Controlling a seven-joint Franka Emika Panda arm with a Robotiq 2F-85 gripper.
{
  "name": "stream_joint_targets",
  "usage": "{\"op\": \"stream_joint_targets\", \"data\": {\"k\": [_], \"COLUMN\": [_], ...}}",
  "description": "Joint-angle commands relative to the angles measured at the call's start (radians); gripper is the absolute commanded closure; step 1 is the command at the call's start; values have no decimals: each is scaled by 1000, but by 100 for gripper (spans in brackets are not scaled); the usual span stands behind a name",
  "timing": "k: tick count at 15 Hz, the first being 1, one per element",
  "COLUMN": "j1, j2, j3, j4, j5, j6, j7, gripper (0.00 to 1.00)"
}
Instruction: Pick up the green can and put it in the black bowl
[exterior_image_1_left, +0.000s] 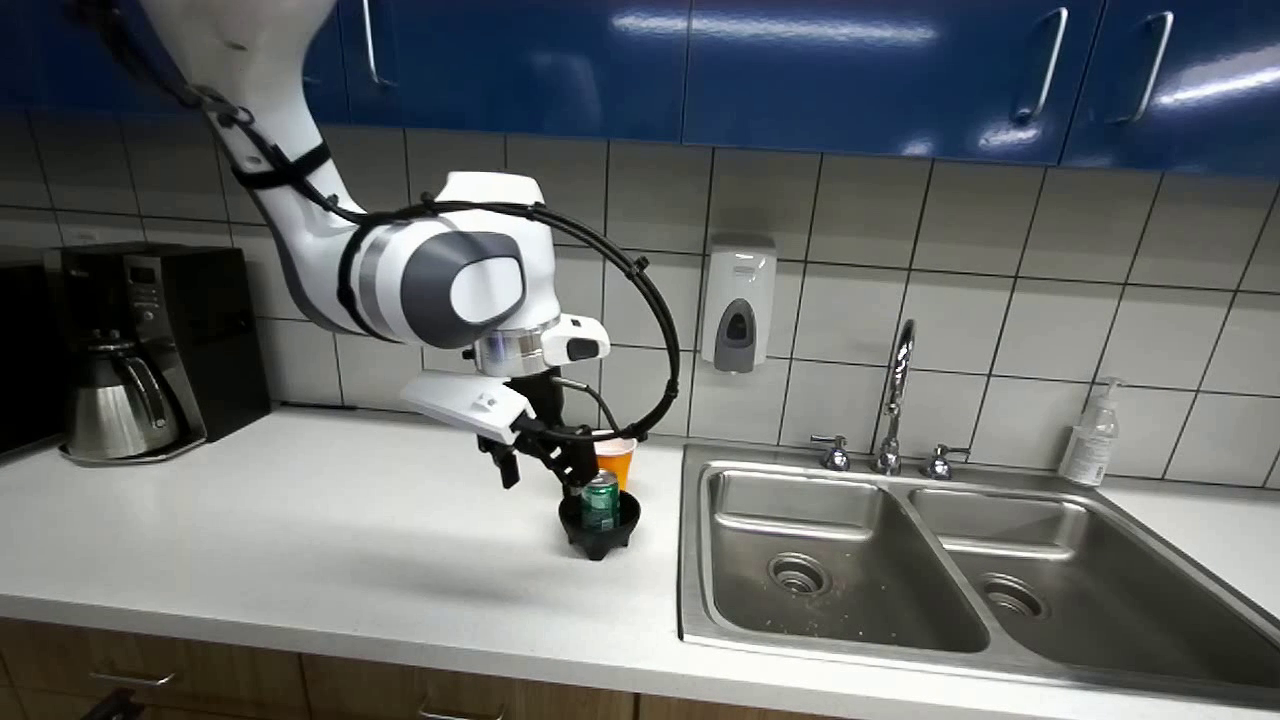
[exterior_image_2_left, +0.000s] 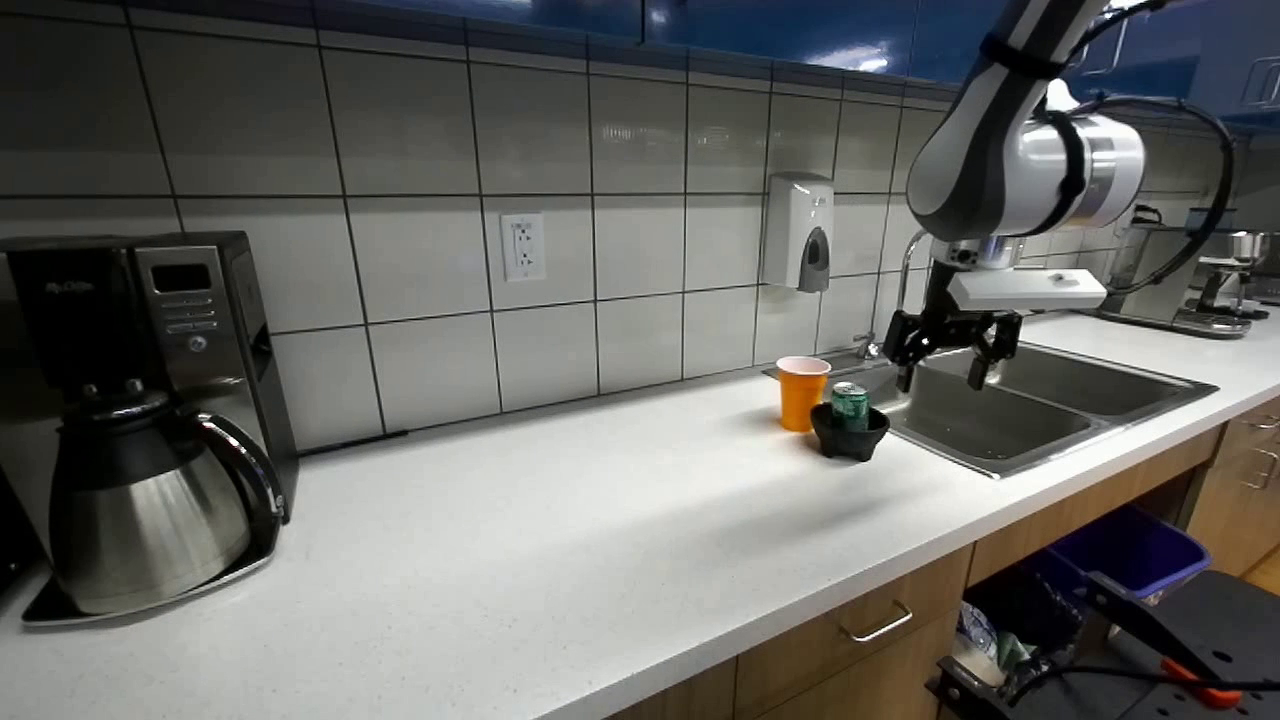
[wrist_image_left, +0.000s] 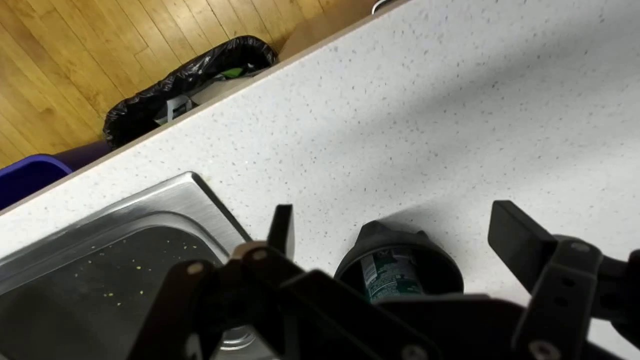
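White arm (exterior_image_1_left: 420, 265) bends downward, black fingers (exterior_image_2_left: 978, 374) spread wide near the green can (exterior_image_2_left: 850, 408) in the black bowl (exterior_image_2_left: 845, 442)

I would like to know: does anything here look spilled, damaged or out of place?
Yes, slightly: small yellowish bits lie scattered in the sink basin nearer the bowl, perhaps food left unrinsed. Otherwise nothing stands out; the can sits in the bowl.

Bright glare on blue cabinets (exterior_image_1_left: 790, 85)
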Motion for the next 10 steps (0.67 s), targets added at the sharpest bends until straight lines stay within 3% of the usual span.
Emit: {"op": "stream_joint_targets", "data": {"k": [1, 5, 6, 10], "j1": [-26, -43, -15, -15], "j2": [-226, -425, -401, -538], "j3": [-3, 6, -4, -9], "j4": [-171, -295, -207, -202], "j5": [-79, -125, -79, -93], "j6": [-11, -60, -121, -227], "j7": [-60, -129, -181, -271], "gripper": [0, 0, 0, 0]}}
